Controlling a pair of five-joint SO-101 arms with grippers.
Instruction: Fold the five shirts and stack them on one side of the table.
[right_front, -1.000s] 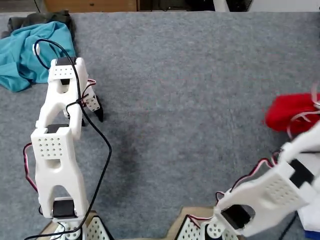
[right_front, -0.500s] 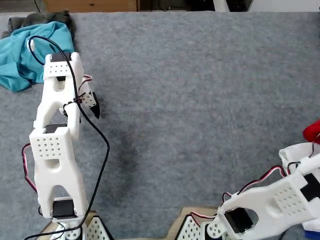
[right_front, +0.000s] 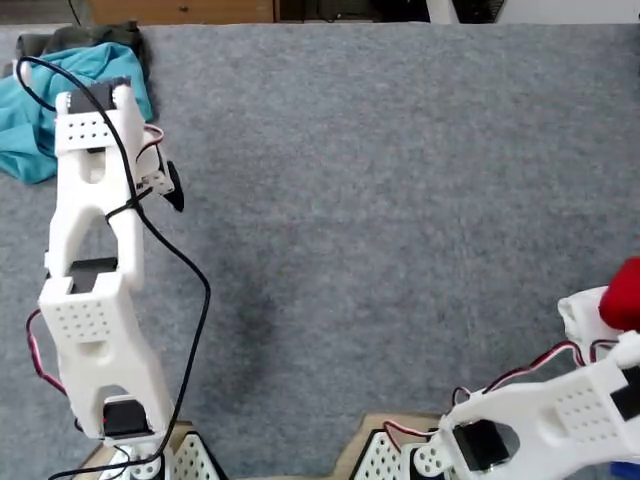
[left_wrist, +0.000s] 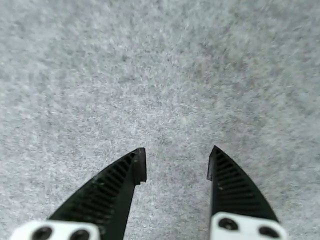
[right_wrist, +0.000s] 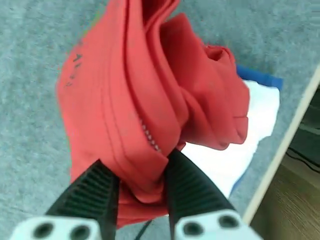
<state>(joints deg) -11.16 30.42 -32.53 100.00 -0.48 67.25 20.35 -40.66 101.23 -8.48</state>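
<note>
A crumpled teal shirt (right_front: 45, 100) lies at the table's far left, with a dark olive garment (right_front: 70, 38) behind it. My left arm stands just right of the teal shirt; its gripper (right_front: 172, 187) is open over bare grey carpet, and the left wrist view shows the gripper (left_wrist: 176, 165) with nothing between the fingers. My right gripper (right_wrist: 141, 186) is shut on a fold of a red shirt (right_wrist: 150, 100), which hangs bunched over a white shirt (right_wrist: 245, 135) and a blue one (right_wrist: 260, 79). A bit of red shirt (right_front: 625, 305) shows at the table's right edge.
Grey carpet (right_front: 380, 200) covers the table. A wooden table edge (right_wrist: 285, 150) runs beside the white and blue shirts. A black cable (right_front: 180, 290) loops along the left arm.
The right arm has swung to the right with the red shirt, now almost out of the high view. The left arm has moved farther back and left, toward the teal shirt.
</note>
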